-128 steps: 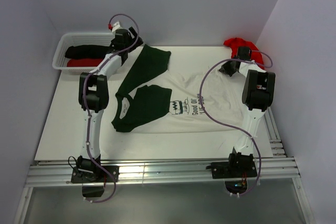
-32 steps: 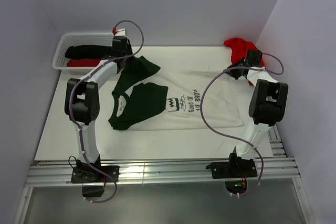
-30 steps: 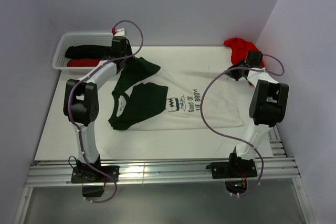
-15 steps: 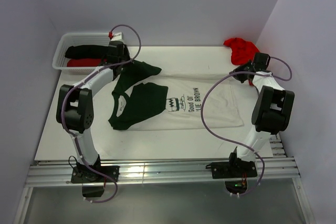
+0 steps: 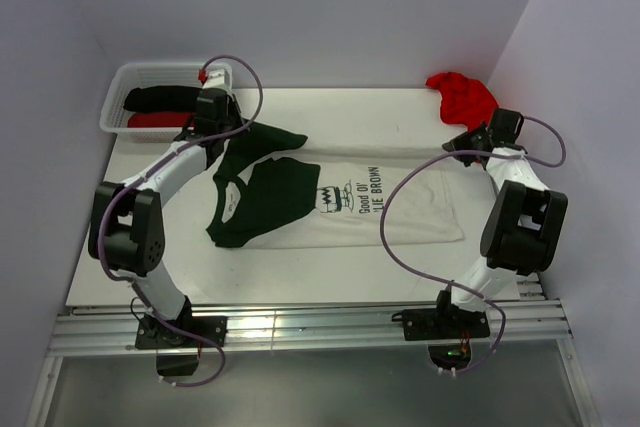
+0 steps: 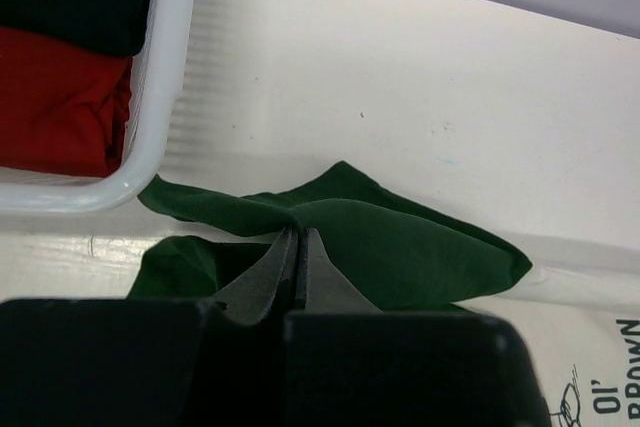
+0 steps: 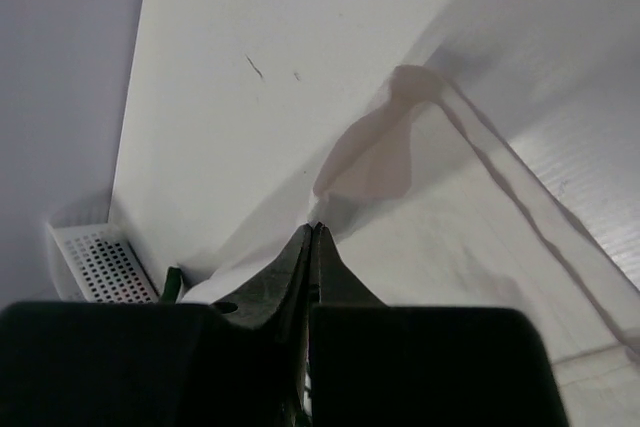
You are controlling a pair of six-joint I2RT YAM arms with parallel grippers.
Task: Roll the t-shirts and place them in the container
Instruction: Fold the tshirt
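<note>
Your desk was a plain white surface set between pale walls. Across its middle you had the white t-shirt laid mostly flat with its print up. Its dark green sleeves and collar pointed left and its hem pointed right. A red t-shirt sat crumpled in the far right corner. A white lattice basket stood on the far left corner.

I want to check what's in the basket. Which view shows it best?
Top external: the whole basket shows, holding a black tee and a red tee. Left wrist shows one corner; right wrist, only a perforated end.
</note>
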